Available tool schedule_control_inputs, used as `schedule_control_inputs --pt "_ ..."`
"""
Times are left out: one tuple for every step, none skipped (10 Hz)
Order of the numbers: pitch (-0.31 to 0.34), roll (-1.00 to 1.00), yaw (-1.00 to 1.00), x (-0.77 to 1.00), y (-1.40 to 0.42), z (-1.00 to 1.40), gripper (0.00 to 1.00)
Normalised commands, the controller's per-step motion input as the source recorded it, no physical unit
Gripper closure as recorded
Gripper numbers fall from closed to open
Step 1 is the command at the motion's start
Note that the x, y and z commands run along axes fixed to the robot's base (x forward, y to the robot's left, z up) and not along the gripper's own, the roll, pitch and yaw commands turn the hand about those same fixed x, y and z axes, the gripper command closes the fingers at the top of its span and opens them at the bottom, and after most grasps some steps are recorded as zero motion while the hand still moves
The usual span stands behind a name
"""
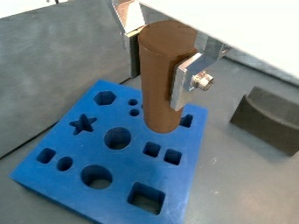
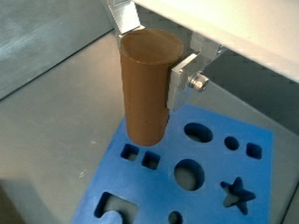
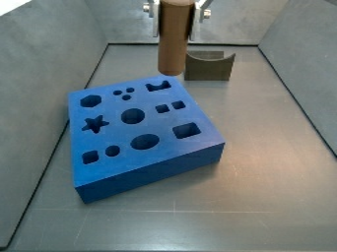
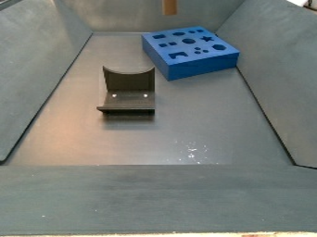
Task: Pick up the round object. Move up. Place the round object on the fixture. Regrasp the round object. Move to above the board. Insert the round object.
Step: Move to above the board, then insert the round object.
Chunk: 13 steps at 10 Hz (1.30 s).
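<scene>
Overhead, the gripper (image 1: 158,54) clamps the brown wooden cylinder peg (image 1: 162,74) upright by its upper side, above the thick blue foam board (image 1: 111,153). Peg likely stiff, light, smooth.

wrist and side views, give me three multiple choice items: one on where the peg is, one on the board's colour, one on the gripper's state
1. Where is the round object?
A. Held upright in the gripper, above the board
B. Lying in the fixture
C. Seated in a board hole

2. What colour is the board?
A. Red
B. Blue
C. Green

3. How do the jaws stand?
A. Open, empty
B. Shut on the fixture
C. Shut on the round object

Answers:
1 A: both wrist views show it clamped, hanging over the cutouts.
2 B: blue in every view.
3 C: a silver finger presses against its side.
</scene>
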Motion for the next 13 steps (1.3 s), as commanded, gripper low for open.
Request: schedule_control_inputs --pt "-0.077 -0.38 -0.01 -0.04 0.02 0.01 1.00" --pt "0.000 -0.26 0.00 0.00 0.00 -0.11 1.00" --pt "-0.011 -0.35 0.00 0.00 0.00 -0.18 1.00" --pt "0.000 -0.24 0.00 0.00 0.00 -0.11 1.00" --pt "0.000 -0.07 0.00 0.00 0.00 -0.02 1.00" --pt "0.000 -0.23 0.00 0.00 0.02 -0.13 1.00" --pt "-0.074 -0.98 -0.07 -0.24 0.25 -0.20 1.00" --pt "-0.109 -1.00 -0.09 -0.32 0.23 -0.11 1.00" --pt "-0.100 -0.40 0.00 -0.05 0.03 -0.11 1.00" --pt "-0.011 -0.04 0.01 -0.01 0.00 0.00 1.00" --pt "-0.009 -0.03 0.00 -0.07 0.00 -0.11 1.00" --pt "0.020 -0.25 0.00 -0.34 -0.04 -0.69 1.00" --pt "0.060 -0.30 0.02 -0.49 -0.01 -0.83 1.00"
